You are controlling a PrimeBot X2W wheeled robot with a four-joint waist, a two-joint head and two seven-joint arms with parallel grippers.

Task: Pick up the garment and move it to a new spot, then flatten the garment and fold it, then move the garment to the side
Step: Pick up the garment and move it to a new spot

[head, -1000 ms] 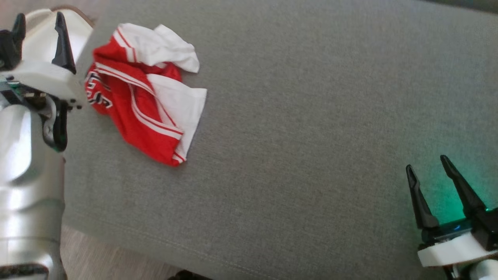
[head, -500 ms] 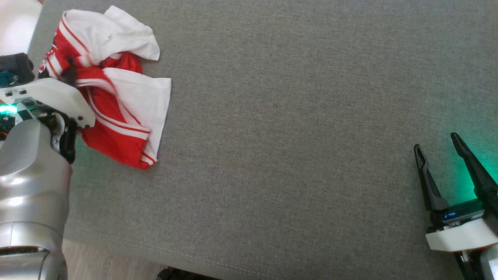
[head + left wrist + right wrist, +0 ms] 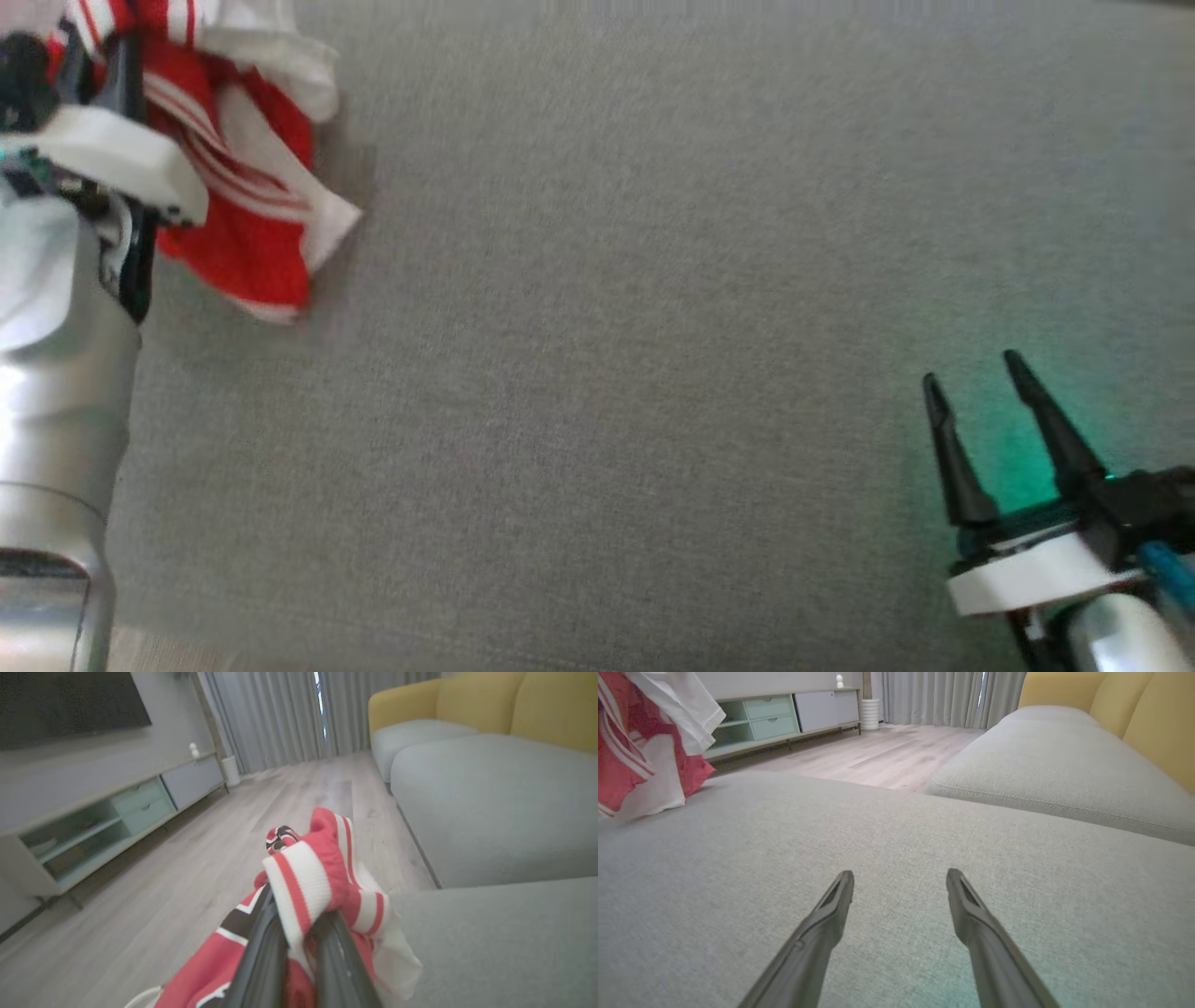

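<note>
**Garment clamped, carry yet to come**

Left gripper (image 3: 299,926) is clenched on the ribbed red-and-white band of the garment (image 3: 243,233), cloth bunched and hanging at the far left edge of the grey cushion (image 3: 653,373). Right gripper (image 3: 973,373) sits spread and empty, well apart, over the near right. By my read the pick is made; the move to a new spot, flattening, folding and setting aside are all left. Left wrist view gives me the pinch itself, which the head view hides behind the wrist. Right wrist view shows the hem low at the cushion; touching or not, I can't tell.
</note>
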